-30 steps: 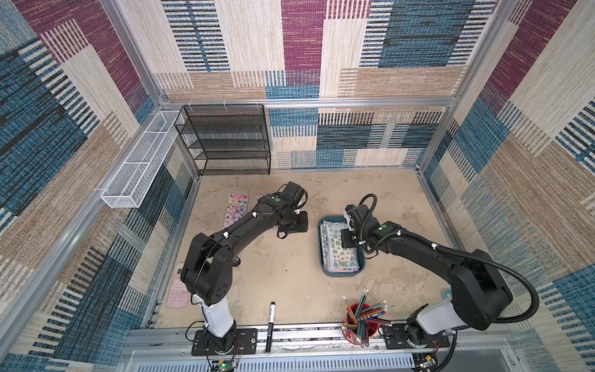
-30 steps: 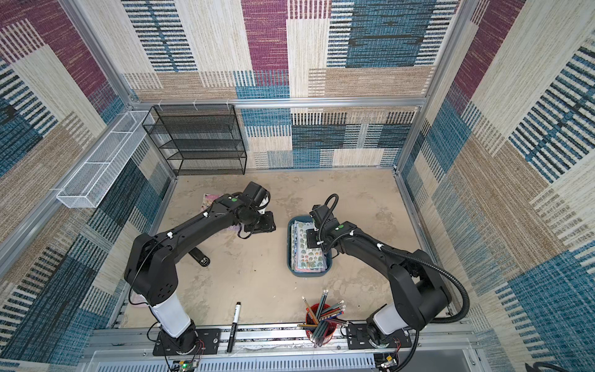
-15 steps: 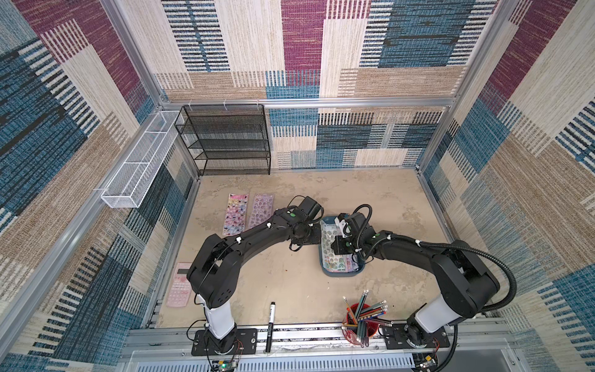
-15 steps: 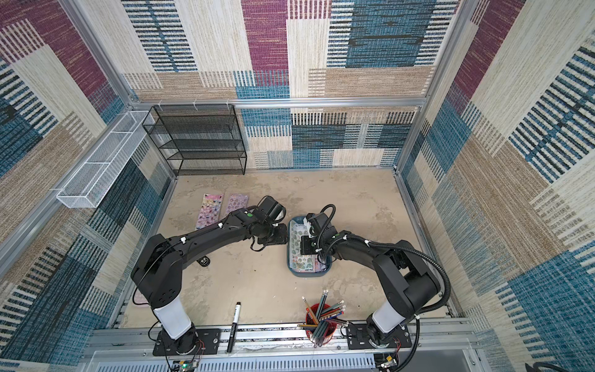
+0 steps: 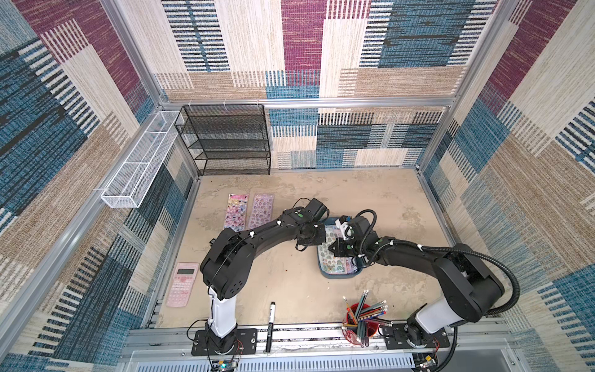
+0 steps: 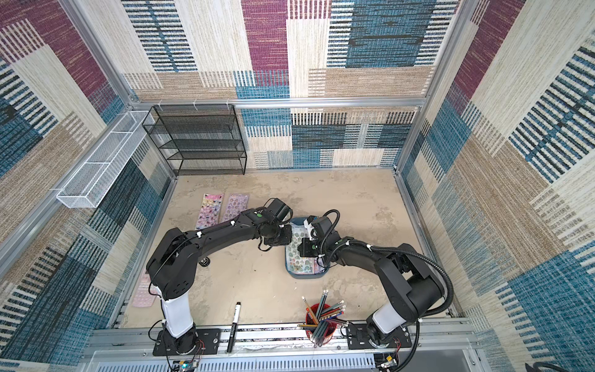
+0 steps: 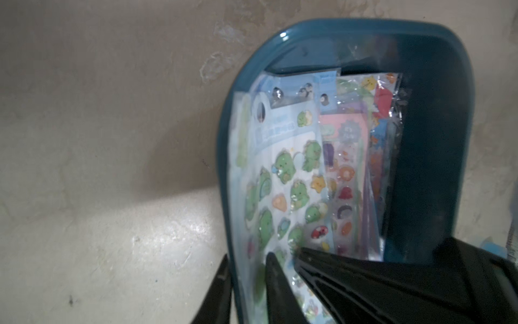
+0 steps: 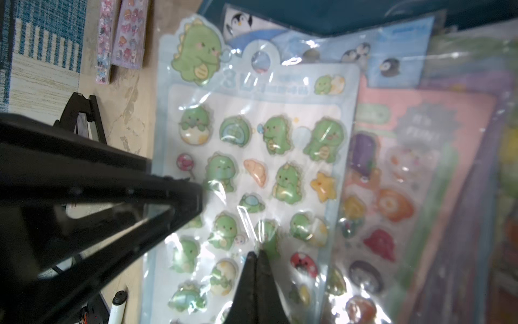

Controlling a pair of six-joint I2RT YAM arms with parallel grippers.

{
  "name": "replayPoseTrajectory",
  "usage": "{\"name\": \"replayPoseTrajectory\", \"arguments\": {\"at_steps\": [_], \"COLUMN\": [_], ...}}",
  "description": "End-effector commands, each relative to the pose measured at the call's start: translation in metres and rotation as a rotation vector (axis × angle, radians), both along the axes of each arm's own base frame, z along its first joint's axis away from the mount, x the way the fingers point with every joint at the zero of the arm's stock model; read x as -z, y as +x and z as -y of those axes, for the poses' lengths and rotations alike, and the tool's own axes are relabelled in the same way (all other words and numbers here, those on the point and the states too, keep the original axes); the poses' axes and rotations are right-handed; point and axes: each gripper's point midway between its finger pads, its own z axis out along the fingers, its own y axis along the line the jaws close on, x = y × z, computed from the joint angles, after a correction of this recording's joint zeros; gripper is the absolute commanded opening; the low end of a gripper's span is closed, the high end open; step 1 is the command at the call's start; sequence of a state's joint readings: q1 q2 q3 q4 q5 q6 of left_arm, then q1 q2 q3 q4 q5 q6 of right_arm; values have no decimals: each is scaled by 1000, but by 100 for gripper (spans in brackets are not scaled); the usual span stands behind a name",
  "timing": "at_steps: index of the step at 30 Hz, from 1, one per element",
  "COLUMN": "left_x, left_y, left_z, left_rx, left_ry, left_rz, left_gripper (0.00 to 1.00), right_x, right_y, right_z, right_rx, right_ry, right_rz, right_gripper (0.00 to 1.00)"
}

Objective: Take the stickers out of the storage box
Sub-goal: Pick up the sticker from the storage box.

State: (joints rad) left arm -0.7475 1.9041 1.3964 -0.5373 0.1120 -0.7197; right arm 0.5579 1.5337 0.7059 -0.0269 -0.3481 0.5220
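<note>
Left pincer [image 7: 248, 261], right pincer [image 8: 256, 254] crowd storage box [image 5: 338, 277]; table [image 5: 370, 193] beyond box open.

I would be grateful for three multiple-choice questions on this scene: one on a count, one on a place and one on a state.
1. How many sticker sheets lie on the table outside the box? A none; B five; C two.
2. Where is the pink calculator? A in the box; B on the table beside the left arm; C on the sticker sheets.
3. How is the right gripper? A shut, tips on the green dinosaur sheet; B wide open; C shut on the calculator.
1 C: two lie side by side in both top views. 2 B: it lies by that arm's base. 3 A: its jaws are together, touching the sheet.
</note>
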Motion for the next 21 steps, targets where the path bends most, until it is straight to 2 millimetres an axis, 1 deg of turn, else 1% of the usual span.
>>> {"name": "replayPoseTrajectory", "arguments": {"at_steps": [1,4,6,8,11,14,16,19,21], "left_x": [-4,-4,-4,-4,-6,-9,-10,-10,-9], "left_y": [2,0,-1,-3,-6,-7,-8,-10,-12], "left_z": [8,6,4,1,-3,-5,-7,-6,-4], "left_rx": [-13,-22,-29,-38,-57,-70,-79,-92,-95], "left_ry": [-41,-40,-39,-33,-37,-43,-46,-63,-70], "left_rz": [5,2,-2,-1,3,13,17,23,22], "left_gripper": [8,1,0,0,0,0,0,0,0], "right_x": [-6,-21,-30,-33,-32,-28,-26,-25,-24], "right_y": [-5,-2,-1,-1,-5,-11,-16,-24,-28], "right_z": [8,17,25,33,41,38,33,21,18], "right_rx": [25,55,84,110,124,111,96,55,47], "right_ry": [-16,-47,-71,-103,-141,-118,-86,-11,18], "right_rz": [-9,29,45,50,33,5,-15,-45,-61], "right_gripper": [6,11,16,21,31,37,39,39,38]}}
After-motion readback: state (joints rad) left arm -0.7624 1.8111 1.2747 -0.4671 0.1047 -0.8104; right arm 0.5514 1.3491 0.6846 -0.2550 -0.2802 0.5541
